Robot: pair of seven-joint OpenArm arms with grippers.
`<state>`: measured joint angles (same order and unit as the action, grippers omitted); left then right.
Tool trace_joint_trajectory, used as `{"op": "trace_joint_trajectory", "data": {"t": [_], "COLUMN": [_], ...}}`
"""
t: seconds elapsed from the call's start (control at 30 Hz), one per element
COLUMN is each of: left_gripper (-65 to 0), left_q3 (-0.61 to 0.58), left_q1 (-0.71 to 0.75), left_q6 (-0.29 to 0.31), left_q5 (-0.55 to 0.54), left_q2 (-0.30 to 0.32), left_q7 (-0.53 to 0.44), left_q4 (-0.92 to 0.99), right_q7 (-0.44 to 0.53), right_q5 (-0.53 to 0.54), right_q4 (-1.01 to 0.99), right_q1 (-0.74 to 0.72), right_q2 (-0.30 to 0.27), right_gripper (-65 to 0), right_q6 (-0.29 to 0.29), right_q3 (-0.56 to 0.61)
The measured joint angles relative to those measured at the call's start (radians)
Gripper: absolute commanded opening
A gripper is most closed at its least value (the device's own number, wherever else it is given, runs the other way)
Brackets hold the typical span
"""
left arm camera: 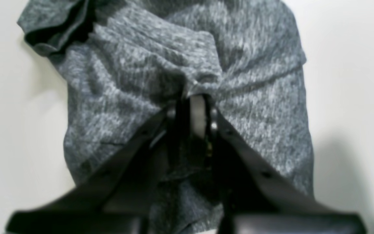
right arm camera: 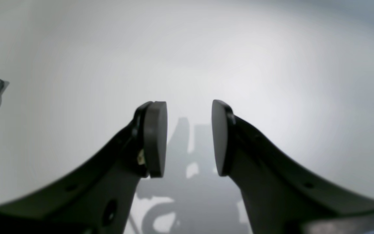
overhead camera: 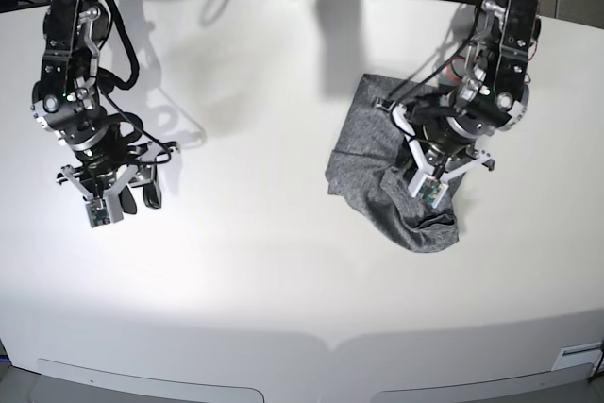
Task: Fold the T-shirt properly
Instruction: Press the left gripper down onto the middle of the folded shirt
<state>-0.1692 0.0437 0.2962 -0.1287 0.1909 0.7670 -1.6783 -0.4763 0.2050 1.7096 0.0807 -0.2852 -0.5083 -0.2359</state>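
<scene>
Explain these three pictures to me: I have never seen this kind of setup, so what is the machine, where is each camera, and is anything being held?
The machine is a robot with two black arms, each ending in a two-fingered gripper. The base view looks down on a white table from above. The other two pictures come from small cameras mounted at each wrist, looking out along the fingers. The only thing on the table is a crumpled grey T-shirt. The left gripper, on the right side of the base view, has its fingers pinched together on a fold of the shirt. The right gripper, on the left side of that view, is open and holds nothing, well away from the shirt over bare table.
</scene>
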Motion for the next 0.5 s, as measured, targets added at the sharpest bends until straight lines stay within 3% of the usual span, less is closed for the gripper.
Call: {"op": "trace_joint_trajectory", "data": {"t": [0.3,0.37,0.5], "left_gripper": [-60.6,-65.0,-65.0], "left_q3": [0.000,0.000,0.000], "left_q1": [0.000,0.000,0.000], "left_q6": [0.000,0.000,0.000], "left_q5": [-0.005,-0.031,-0.053], "left_q2": [0.000,0.000,0.000], "left_q7": [0.045,0.049,0.074], "left_q4": [0.000,0.000,-0.006], "right_q7": [0.000,0.000,0.000], "right_q5": [0.000,0.000,0.000], "right_q4": [0.000,0.000,0.000], "right_q1": [0.000,0.000,0.000], "right_q2": [0.000,0.000,0.000], "right_gripper": [-41.9,-41.9,-41.9], "right_q6": [0.000,0.000,0.000], "right_q3": [0.000,0.000,0.000]}}
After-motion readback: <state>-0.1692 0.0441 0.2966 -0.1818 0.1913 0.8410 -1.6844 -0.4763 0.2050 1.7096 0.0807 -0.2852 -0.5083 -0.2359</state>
